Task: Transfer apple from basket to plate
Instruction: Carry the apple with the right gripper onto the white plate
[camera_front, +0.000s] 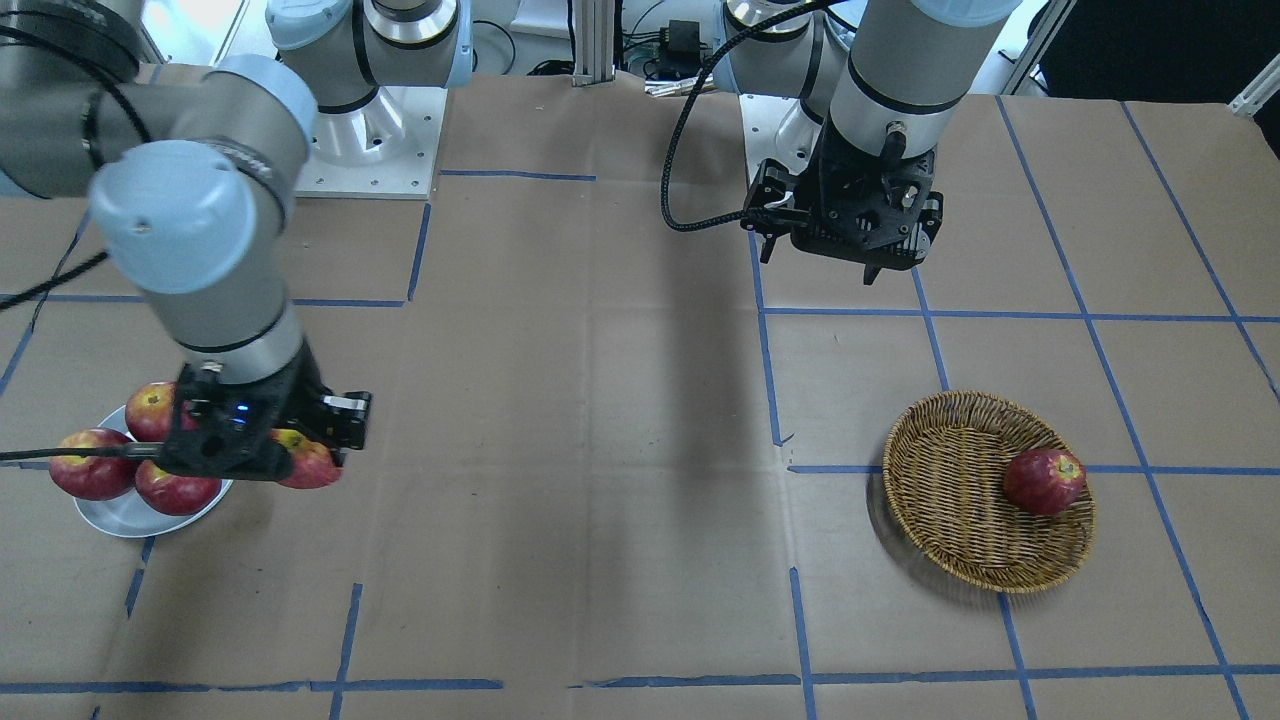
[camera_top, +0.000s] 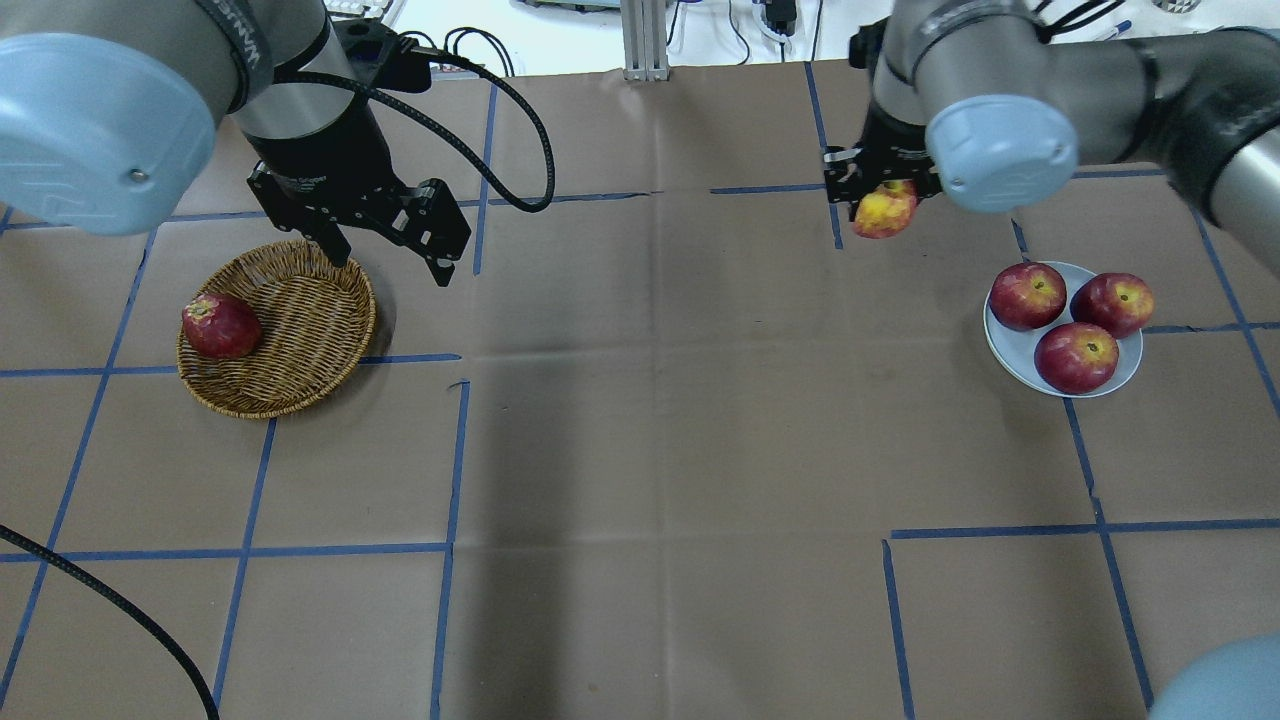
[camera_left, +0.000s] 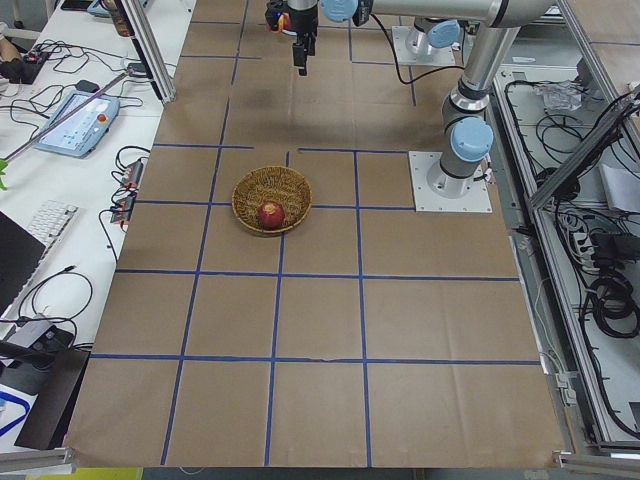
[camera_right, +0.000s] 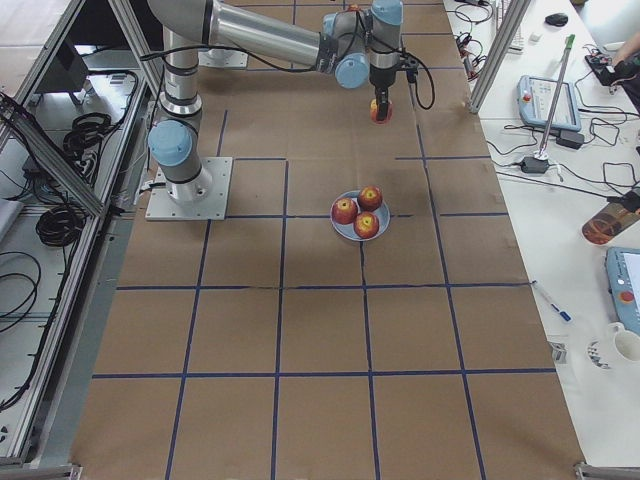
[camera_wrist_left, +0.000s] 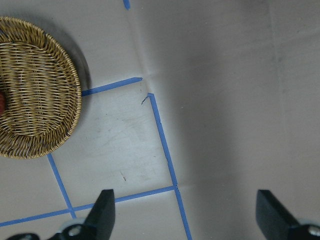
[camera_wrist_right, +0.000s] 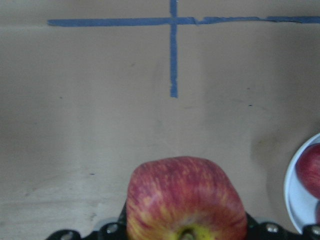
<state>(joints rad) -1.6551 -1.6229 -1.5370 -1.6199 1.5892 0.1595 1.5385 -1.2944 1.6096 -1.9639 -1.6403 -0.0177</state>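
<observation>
My right gripper is shut on the apple, pinkish-red streaked with yellow, and holds it above the table, apart from the plate. The apple fills the bottom of the right wrist view, with the plate's rim at the right edge. The pale plate carries three dark red apples. The wicker basket holds one dark red apple. My left gripper hangs open and empty above the table just beyond the basket.
Brown paper with blue tape lines covers the table. A black cable crosses the near left corner. The arm bases stand at the robot's side of the table.
</observation>
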